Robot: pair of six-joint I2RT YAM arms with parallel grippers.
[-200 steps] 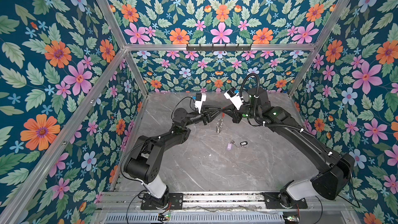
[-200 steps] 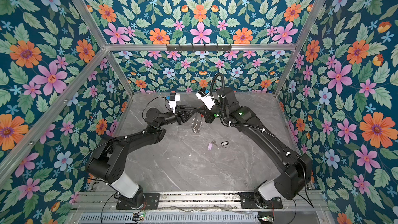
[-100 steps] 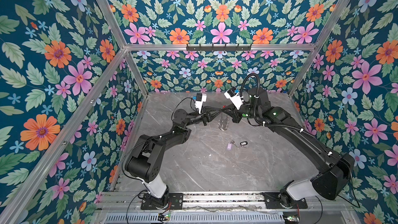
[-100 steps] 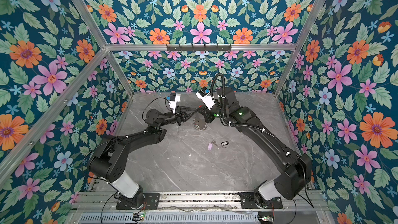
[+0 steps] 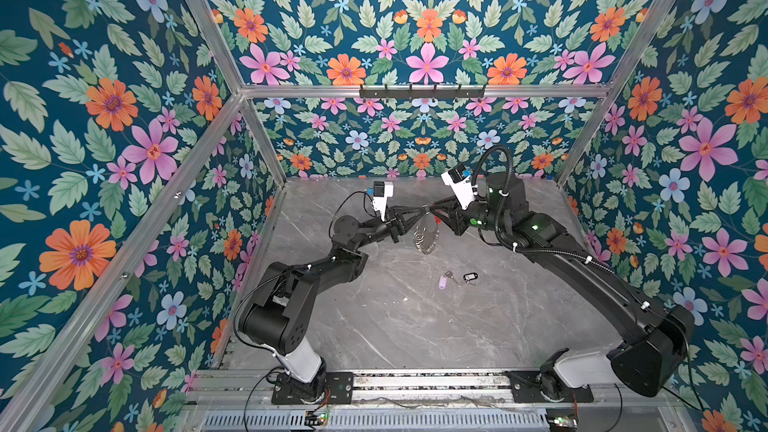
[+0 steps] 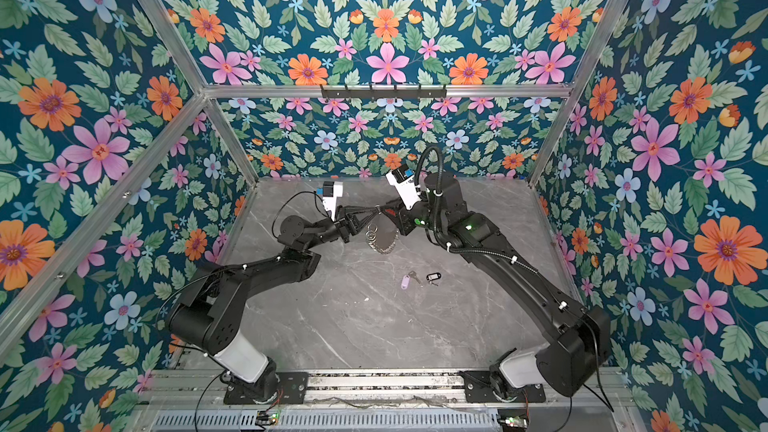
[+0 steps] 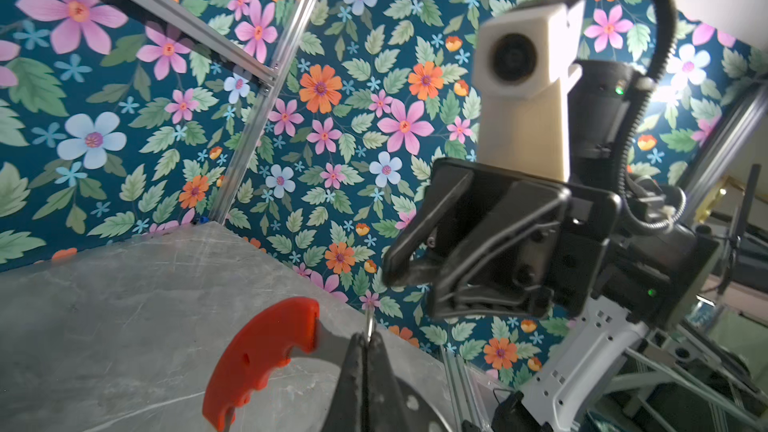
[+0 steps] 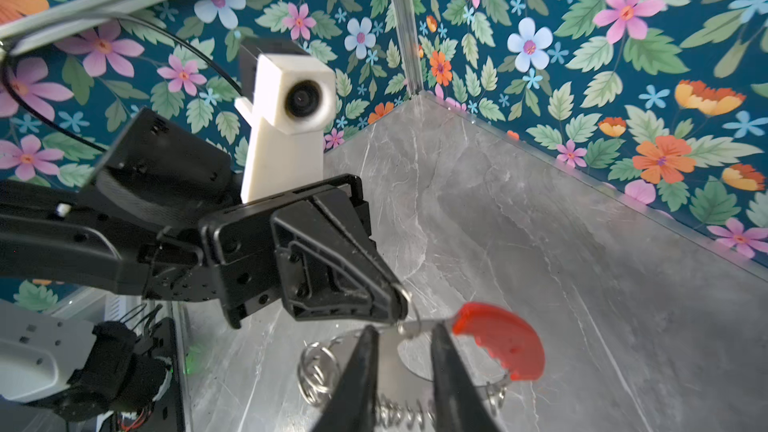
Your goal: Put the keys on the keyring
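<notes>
Keyring (image 5: 424,238) is held hanging above the worktop (image 5: 395,326), its wire pinched by the left gripper (image 7: 365,340). Right gripper (image 8: 401,332) is spread, jaws either side of the wire. Keys (image 5: 443,282) are found on the worktop, below and forward, nearer the right arm.

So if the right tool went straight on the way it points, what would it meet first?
Probably the keyring, whose wire crosses inside the open right tool, with the left tool shut on it just beyond; depth unclear.
</notes>
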